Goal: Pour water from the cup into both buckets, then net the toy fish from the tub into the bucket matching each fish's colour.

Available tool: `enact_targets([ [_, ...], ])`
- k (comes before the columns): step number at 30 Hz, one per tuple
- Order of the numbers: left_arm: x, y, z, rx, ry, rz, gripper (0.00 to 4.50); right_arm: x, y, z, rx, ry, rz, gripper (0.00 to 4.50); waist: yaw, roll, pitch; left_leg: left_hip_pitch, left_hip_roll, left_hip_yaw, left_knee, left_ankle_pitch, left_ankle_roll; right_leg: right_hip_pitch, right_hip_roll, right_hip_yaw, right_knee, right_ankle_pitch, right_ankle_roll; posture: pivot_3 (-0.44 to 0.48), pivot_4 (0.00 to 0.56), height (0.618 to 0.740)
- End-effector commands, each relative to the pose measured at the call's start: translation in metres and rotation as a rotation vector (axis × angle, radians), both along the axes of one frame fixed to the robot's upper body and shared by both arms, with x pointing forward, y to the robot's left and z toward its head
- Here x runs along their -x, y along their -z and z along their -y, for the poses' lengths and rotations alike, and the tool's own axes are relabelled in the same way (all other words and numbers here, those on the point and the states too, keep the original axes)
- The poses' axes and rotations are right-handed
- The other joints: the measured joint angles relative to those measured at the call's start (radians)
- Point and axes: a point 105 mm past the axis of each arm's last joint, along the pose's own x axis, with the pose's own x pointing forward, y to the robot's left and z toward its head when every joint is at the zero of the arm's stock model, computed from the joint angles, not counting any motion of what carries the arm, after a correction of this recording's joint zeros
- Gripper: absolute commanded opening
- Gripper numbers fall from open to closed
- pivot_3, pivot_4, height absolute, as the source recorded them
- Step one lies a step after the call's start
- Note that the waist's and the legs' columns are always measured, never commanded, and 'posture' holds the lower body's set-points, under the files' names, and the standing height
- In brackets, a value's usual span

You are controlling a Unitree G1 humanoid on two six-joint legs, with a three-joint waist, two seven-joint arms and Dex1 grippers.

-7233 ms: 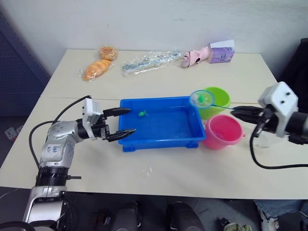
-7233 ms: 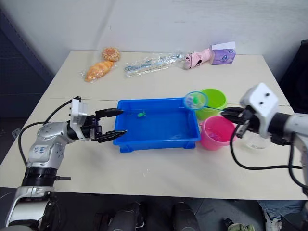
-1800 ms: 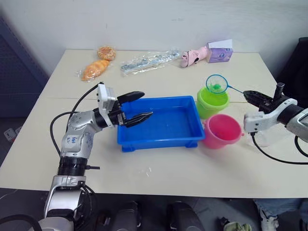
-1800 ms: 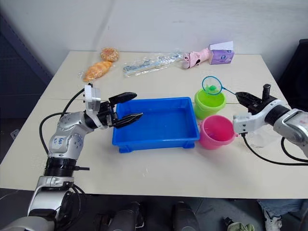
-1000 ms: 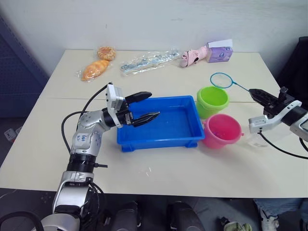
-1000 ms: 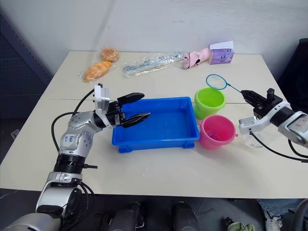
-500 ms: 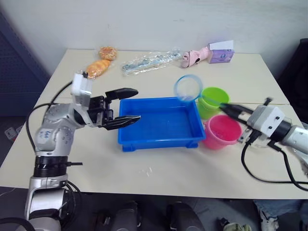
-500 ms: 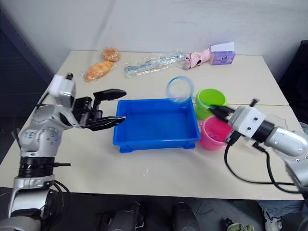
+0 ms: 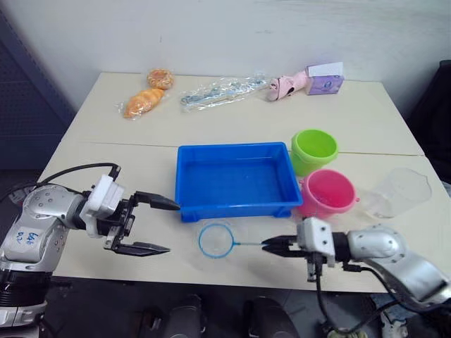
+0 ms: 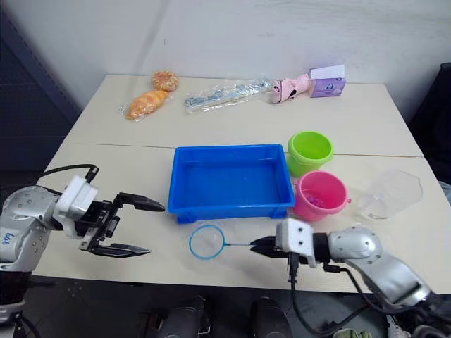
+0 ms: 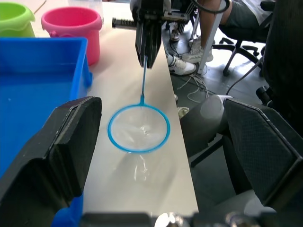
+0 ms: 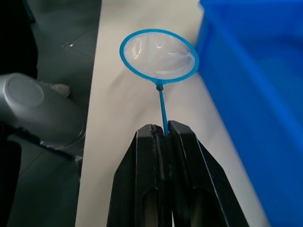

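The blue tub [image 9: 238, 209] sits mid-table, with the lime green bucket [image 9: 314, 151] and the pink bucket [image 9: 326, 193] at its right. Right of the pink bucket stands the clear cup [image 9: 398, 193]. Before the tub, low over the table's front edge, is the net [image 9: 216, 240], its blue hoop showing nothing inside. My right gripper [image 9: 271, 245] is shut on the net's thin handle [image 12: 162, 111]. Off the tub's front left corner, my left gripper [image 9: 172, 227] stands open around nothing. The toy fish are out of view.
Along the table's back edge lie two wrapped breads [image 9: 144, 101], a clear plastic bag [image 9: 222, 91], a pink toy [image 9: 285, 84] and a purple box [image 9: 325, 77]. Beyond the table's front edge are office chairs and a person's legs [image 11: 227, 14].
My right gripper has carried the net from above the tub's far right corner down to the table's front edge. My left gripper has drawn back from the tub's left side toward the front.
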Motion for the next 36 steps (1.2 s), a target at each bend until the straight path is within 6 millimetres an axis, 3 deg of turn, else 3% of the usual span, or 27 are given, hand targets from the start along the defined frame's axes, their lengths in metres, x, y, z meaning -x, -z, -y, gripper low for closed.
enact_targets([
  [1,0.011,0.008,-0.003,-0.055,0.062,0.002,4.43,-0.006,0.015,-0.004,0.021,-0.047,0.049,0.0,-0.001,0.0,0.0,0.0,0.0,0.0,0.0,0.0,0.0,0.0,0.0,0.0,0.0,0.0,0.0,0.0,0.15,0.74],
  [4,0.012,0.014,-0.007,-0.058,0.016,-0.037,4.43,-0.014,0.029,-0.007,0.045,-0.065,0.083,0.0,-0.003,0.0,0.0,0.0,0.0,0.0,0.0,0.0,-0.001,-0.001,0.0,0.0,0.001,0.0,0.0,0.0,0.15,0.74],
  [9,0.021,0.025,-0.017,-0.131,-0.001,-0.076,4.43,-0.017,0.032,-0.009,-0.006,-0.089,0.033,0.0,-0.003,0.0,0.0,0.0,0.0,0.0,-0.001,0.0,-0.001,-0.001,0.0,0.0,0.002,0.0,0.0,0.0,0.15,0.74],
  [11,0.019,0.024,-0.018,-0.124,-0.016,-0.072,4.43,-0.024,0.029,-0.009,-0.015,-0.072,0.1,0.0,-0.001,0.0,0.0,0.001,0.0,0.0,0.0,0.0,-0.001,-0.001,0.0,0.0,0.002,0.0,0.0,0.0,0.15,0.74],
  [14,0.016,0.021,-0.019,-0.085,-0.073,-0.085,4.5,-0.023,0.022,-0.007,-0.042,-0.077,0.073,1.15,0.0,0.0,0.0,0.001,0.0,0.0,0.0,-0.001,-0.001,-0.001,0.0,0.0,0.002,0.0,0.0,0.0,0.15,0.74],
  [17,0.016,0.026,-0.028,-0.085,-0.141,-0.091,4.5,-0.021,0.01,-0.001,-0.06,-0.056,0.089,2.6,-0.001,0.001,0.001,0.0,0.0,0.0,-0.001,-0.002,-0.002,-0.001,0.0,0.0,0.002,0.0,0.0,0.0,0.15,0.74],
  [21,0.01,0.031,-0.049,-0.101,-0.258,-0.076,4.5,-0.004,-0.016,0.022,-0.06,-0.017,0.1,4.41,0.0,0.002,0.001,0.0,0.0,0.0,-0.001,-0.003,-0.001,-0.001,0.0,0.0,0.002,0.0,0.0,0.0,0.15,0.74],
  [27,0.004,0.043,-0.083,-0.159,-0.4,-0.06,4.5,0.04,-0.049,0.063,-0.006,0.121,0.104,4.41,0.011,0.003,0.002,0.0,0.0,-0.001,-0.002,-0.004,0.0,-0.001,-0.001,-0.001,0.0,0.0,0.0,0.0,0.15,0.74],
  [29,0.0,0.046,-0.095,-0.189,-0.458,-0.031,4.5,0.054,-0.068,0.073,-0.089,0.156,0.117,4.41,0.015,0.002,0.001,0.0,0.0,0.0,-0.002,-0.005,0.0,0.0,-0.001,-0.001,-0.001,0.0,0.0,0.0,0.15,0.74],
  [31,-0.002,0.047,-0.103,-0.194,-0.494,-0.017,4.5,0.062,-0.081,0.086,-0.112,0.203,0.166,4.41,0.012,0.0,0.0,0.0,0.0,0.0,-0.002,-0.005,0.001,0.0,-0.001,-0.001,-0.002,0.0,0.0,0.0,0.15,0.74],
  [36,-0.009,0.057,-0.113,-0.215,-0.568,0.031,4.5,0.065,-0.086,0.135,0.012,0.332,0.22,4.41,0.002,-0.001,-0.001,0.003,0.0,0.001,-0.003,-0.005,0.001,0.002,-0.001,0.0,-0.002,0.0,0.0,0.0,0.15,0.74],
])
